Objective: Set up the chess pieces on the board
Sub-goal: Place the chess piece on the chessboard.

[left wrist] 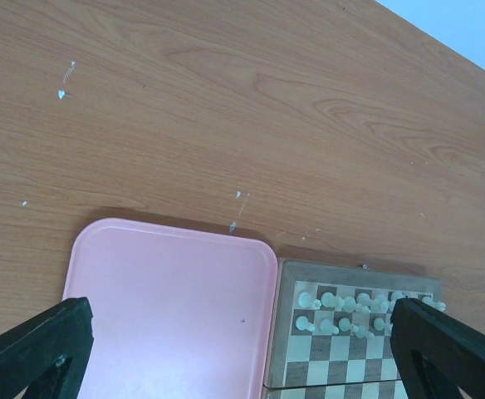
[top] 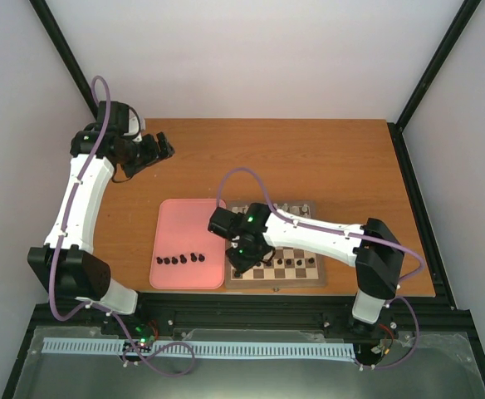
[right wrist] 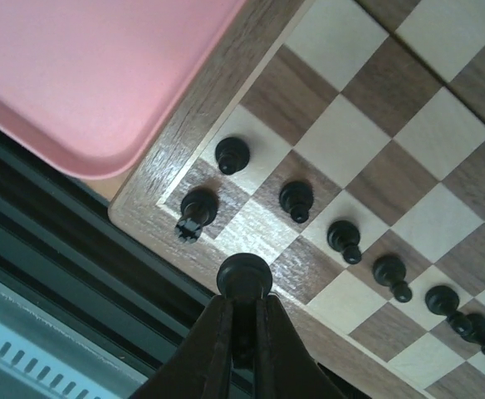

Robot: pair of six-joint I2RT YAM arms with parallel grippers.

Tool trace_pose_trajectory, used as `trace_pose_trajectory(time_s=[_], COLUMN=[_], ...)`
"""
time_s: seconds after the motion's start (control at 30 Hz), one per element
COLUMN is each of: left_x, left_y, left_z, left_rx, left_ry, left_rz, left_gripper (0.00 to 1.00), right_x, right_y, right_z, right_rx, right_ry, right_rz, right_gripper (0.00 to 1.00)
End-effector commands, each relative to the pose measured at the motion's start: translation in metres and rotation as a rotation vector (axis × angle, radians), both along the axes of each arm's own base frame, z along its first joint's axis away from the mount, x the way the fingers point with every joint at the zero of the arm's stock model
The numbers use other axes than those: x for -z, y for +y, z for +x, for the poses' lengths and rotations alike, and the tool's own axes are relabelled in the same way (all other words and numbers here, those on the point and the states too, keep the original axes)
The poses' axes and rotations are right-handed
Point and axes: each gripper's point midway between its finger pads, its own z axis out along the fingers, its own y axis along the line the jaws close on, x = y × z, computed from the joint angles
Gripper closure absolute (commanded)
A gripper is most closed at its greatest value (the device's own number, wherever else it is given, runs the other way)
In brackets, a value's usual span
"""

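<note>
My right tool [right wrist: 242, 309] is pinched almost closed on a round-headed black piece [right wrist: 242, 274]. Only my right wrist view shows that grip. There the piece hangs over the near border of the board [right wrist: 226, 79], at the corner just beside the pink tray [right wrist: 93, 75]. The same close view shows other black chess pieces [right wrist: 296, 199] standing on squares: a rook-like one [right wrist: 198, 208] in the corner square, one on the square beyond it, and a slanting line running off to the right. The overhead camera cannot resolve all of that, because my wrist covers the corner. It does show what the wrist views miss, a short row of black pieces [top: 179, 259] lying along the near part of the tray, and the wooden counter [top: 309, 158] around everything. My left tool [left wrist: 238, 332] is spread wide, its two dark fingers [left wrist: 35, 353] at the frame's bottom corners. It hangs over the counter's far left, well apart from the board. Its camera picks out the cream pieces [left wrist: 342, 307] in two rows on the board's far side.
</note>
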Motion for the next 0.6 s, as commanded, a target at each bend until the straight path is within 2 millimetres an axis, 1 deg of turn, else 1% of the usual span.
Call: trace_pose_trajectory(time_s=[0.0,0.23,0.37,0.57], left_x=[-0.009,-0.008,-0.006,-0.008], left_y=[-0.003,-0.004,-0.005,-0.004], left_z=[-0.002,-0.003,-0.003,-0.003], left_rx=[0.018,0.020,0.021,0.020], left_ry=[-0.034,-0.030,-0.028,-0.033], left_rz=[-0.003,-0.007,-0.009,-0.006], left_gripper=[0.00,0.00,0.00,0.00], right_x=[-0.002,0.006,0.015,0.024], right_y=[0.005,0.000,-0.003,0.001], right_z=[-0.009,-0.018,-0.021,-0.020], right_rx=[0.004,-0.004,-0.007,-0.026], right_ry=[-0.004,0.024,0.047,0.051], right_rz=[0.016,-0.012,-0.046,-0.055], right_gripper=[0.97,0.97,0.96,0.96])
